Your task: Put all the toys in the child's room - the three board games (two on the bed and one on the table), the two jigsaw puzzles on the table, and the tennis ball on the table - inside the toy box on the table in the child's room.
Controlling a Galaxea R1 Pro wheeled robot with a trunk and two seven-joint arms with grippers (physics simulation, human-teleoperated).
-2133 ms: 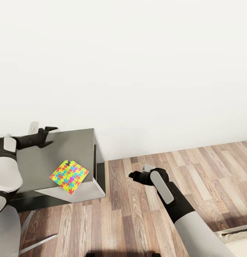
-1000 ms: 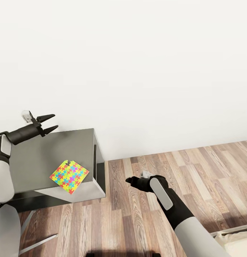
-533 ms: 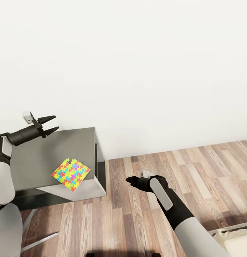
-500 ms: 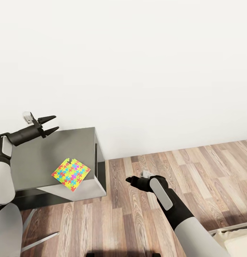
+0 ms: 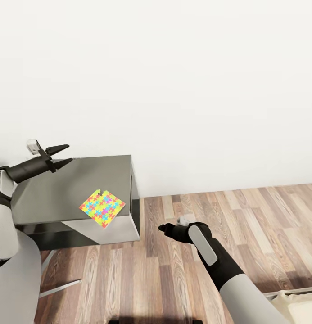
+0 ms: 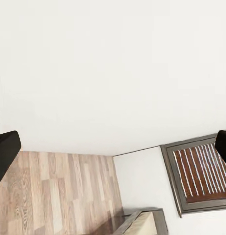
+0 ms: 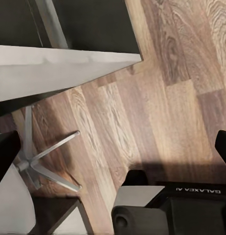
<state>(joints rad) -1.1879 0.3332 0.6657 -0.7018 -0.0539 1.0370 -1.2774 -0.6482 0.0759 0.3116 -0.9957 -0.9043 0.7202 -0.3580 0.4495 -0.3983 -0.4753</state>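
Head view: multicolour jigsaw puzzle sheet (image 5: 102, 209) at 8 o'clock on dark grey table corner (image 5: 47, 198), unboxed; left gripper (image 5: 62, 154) spread, empty; right gripper (image 5: 164, 228) aperture indeterminable.

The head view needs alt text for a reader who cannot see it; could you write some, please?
A multicolour jigsaw puzzle lies near the grey table's end; the open left gripper hovers above its far side, the right gripper over wood floor.

A flat multicolour jigsaw puzzle (image 5: 102, 208) lies turned like a diamond near the front right corner of the grey table (image 5: 52, 198).
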